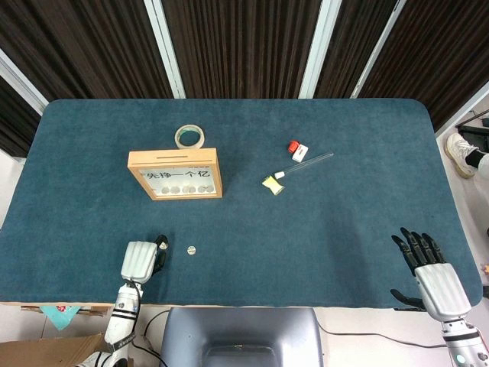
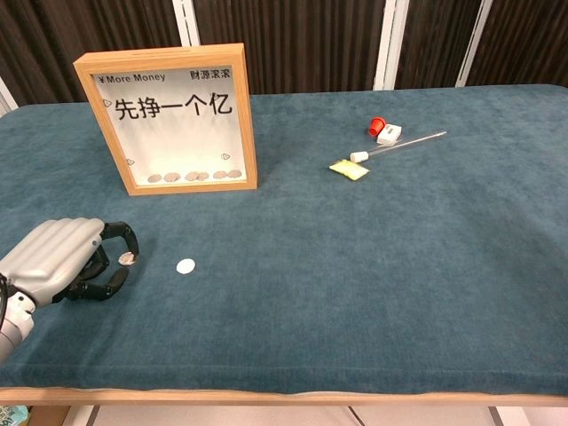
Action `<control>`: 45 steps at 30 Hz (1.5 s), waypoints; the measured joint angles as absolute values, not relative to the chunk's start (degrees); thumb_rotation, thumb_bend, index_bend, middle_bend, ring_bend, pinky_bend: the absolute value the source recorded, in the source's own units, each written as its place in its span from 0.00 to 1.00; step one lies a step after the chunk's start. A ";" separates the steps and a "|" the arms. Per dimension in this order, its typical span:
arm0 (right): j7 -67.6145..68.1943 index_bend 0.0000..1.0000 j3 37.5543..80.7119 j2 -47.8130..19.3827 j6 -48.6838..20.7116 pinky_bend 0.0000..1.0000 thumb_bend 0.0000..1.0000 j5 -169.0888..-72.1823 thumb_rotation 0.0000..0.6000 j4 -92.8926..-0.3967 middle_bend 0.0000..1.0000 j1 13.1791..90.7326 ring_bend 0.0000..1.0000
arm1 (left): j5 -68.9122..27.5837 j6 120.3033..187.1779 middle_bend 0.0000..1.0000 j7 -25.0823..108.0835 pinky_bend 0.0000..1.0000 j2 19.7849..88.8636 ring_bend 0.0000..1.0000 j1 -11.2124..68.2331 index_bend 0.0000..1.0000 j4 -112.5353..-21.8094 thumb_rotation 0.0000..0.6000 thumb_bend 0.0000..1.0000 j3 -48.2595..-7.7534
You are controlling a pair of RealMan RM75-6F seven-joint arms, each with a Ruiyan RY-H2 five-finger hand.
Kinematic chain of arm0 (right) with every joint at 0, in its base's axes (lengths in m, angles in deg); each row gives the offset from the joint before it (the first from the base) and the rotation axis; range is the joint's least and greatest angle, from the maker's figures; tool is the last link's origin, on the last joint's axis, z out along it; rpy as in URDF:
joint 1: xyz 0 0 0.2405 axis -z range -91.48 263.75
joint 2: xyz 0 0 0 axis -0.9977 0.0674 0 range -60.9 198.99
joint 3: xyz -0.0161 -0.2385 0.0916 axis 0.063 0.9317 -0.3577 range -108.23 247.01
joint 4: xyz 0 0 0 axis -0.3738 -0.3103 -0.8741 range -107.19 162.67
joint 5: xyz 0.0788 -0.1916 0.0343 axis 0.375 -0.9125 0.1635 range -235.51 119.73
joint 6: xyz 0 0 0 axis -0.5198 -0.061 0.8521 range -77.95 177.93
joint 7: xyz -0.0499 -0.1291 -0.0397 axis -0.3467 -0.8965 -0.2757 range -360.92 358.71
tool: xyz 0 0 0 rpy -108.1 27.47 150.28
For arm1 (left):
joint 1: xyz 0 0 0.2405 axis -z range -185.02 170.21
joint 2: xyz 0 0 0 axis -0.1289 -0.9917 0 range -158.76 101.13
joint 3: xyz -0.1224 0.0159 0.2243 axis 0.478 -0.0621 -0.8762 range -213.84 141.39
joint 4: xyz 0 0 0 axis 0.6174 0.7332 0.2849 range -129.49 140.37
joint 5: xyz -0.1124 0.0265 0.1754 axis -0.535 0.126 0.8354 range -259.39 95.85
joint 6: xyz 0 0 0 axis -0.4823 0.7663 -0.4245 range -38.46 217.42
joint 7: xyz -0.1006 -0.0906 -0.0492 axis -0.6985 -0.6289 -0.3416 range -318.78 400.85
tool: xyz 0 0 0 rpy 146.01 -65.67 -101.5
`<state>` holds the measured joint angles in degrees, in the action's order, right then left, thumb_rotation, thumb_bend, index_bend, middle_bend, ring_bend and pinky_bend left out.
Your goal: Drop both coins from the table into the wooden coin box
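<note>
The wooden coin box (image 1: 175,174) (image 2: 169,115) stands upright at the left middle of the table, with several coins behind its glass. One silver coin (image 2: 127,258) lies on the cloth between the curled fingertips of my left hand (image 2: 55,260) (image 1: 140,261); the fingers bracket it with a small gap at the thumb. In the head view that coin still shows at the fingertips. A second, whiter coin (image 2: 185,265) (image 1: 192,248) lies just right of the hand, untouched. My right hand (image 1: 432,274) hovers over the table's near right corner, fingers spread, holding nothing.
A roll of tape (image 1: 189,137) lies behind the box. Right of centre are a red cap (image 1: 293,145), a white block (image 1: 300,152), a clear rod (image 1: 309,162) and a yellow piece (image 1: 271,183). The table's near edge runs just below both hands.
</note>
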<state>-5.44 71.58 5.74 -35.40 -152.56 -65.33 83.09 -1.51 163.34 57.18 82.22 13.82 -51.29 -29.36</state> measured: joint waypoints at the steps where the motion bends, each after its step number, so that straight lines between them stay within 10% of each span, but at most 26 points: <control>1: -5.39 0.00 71.58 5.77 -35.43 0.00 0.19 -152.56 1.00 -65.32 0.00 83.10 0.00 | -1.51 163.39 1.00 57.18 1.00 82.25 1.00 13.85 0.43 -51.24 1.00 0.40 -29.33; 45: -5.12 0.00 71.47 5.99 -35.80 0.00 0.19 -152.68 1.00 -65.28 0.00 83.47 0.00 | -2.14 163.39 1.00 54.81 1.00 83.05 1.00 14.97 0.52 -48.30 1.00 0.39 -28.84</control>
<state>-5.12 71.47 5.99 -35.80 -152.68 -65.28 83.47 -2.14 163.39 54.81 83.05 14.97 -48.30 -28.84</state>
